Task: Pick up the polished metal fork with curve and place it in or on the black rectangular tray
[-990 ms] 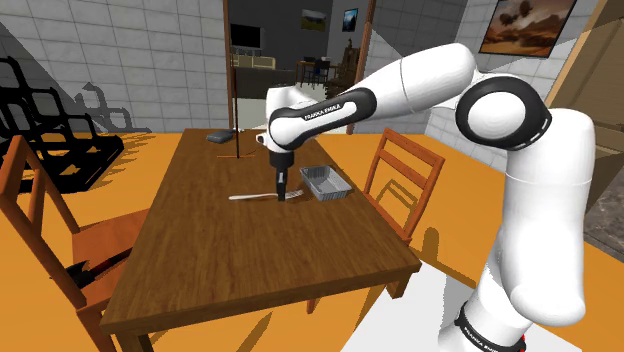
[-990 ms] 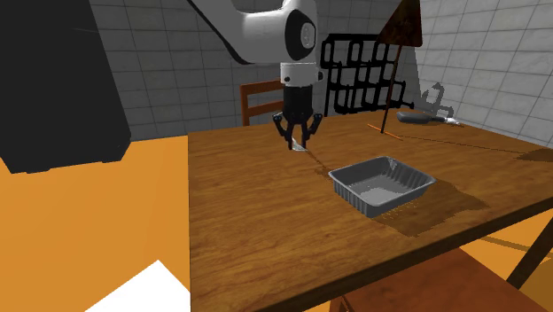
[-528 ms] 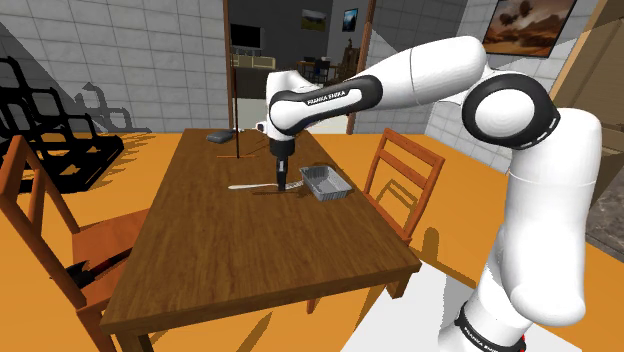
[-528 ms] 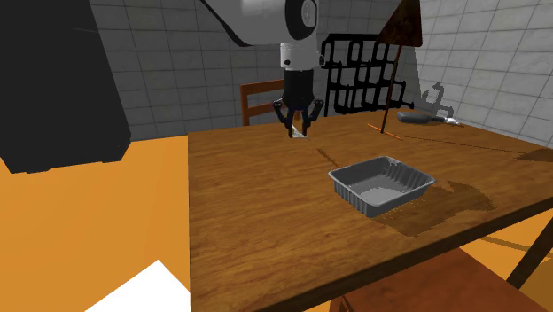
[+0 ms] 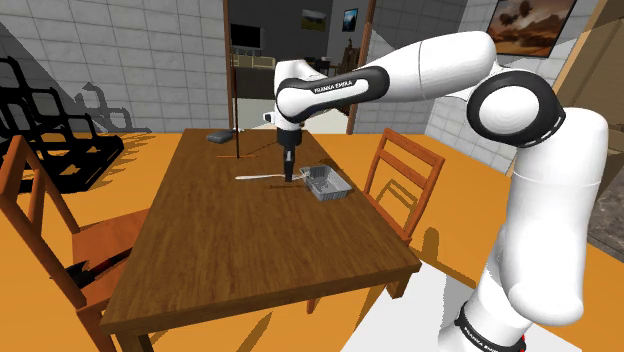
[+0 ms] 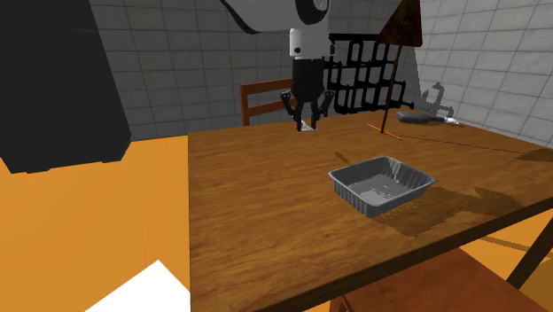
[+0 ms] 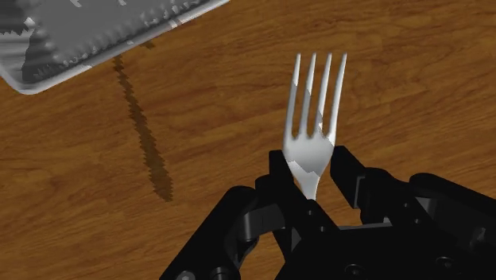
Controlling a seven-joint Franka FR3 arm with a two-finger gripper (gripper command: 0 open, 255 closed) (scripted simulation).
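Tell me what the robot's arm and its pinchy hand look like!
The arm is thick, round and white, with dark joints and a black band bearing white letters. Its gripper is all black, with two stubby fingers.

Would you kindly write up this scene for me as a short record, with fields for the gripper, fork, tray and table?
gripper: shut on the fork
fork: silver, clasped at its neck, tines pointing out past the fingertips
tray: grey, rectangular, resting on the table, nothing in it
table: brown wood
task state: fork not yet in the tray
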